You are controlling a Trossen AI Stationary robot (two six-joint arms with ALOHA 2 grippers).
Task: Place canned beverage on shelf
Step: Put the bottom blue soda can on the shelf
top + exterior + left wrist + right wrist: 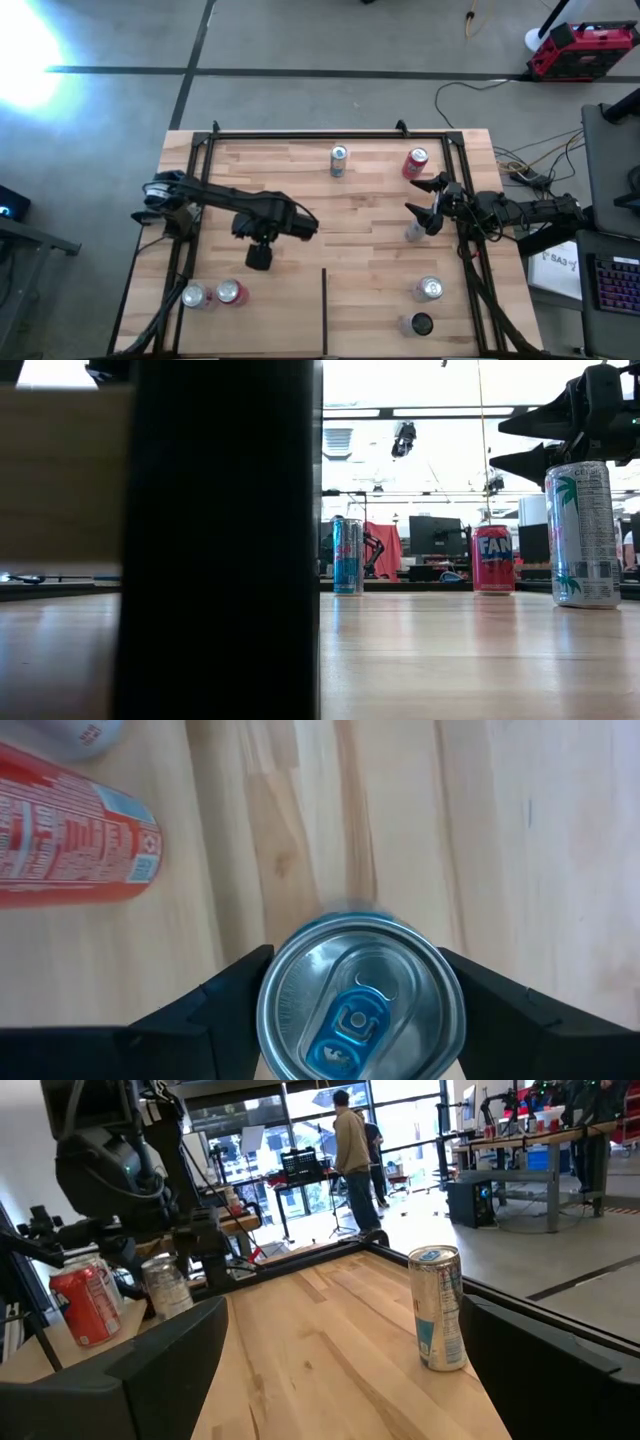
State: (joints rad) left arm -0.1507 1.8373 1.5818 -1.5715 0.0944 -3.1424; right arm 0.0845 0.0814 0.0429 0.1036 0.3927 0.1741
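The left gripper (360, 1020) is clamped on a blue-tabbed, silver-topped aluminium can (360, 1005) above the light butcher-block wooden shelf (370, 215). The right gripper (428, 205) stands fully open, empty, over a white palm-printed can (583, 535). Farther off: grey concrete floor (300, 40).

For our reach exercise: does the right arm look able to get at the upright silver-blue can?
Probably yes: the right gripper is open, the silver-blue can stands ahead of it, and only bare shelf lies between them.
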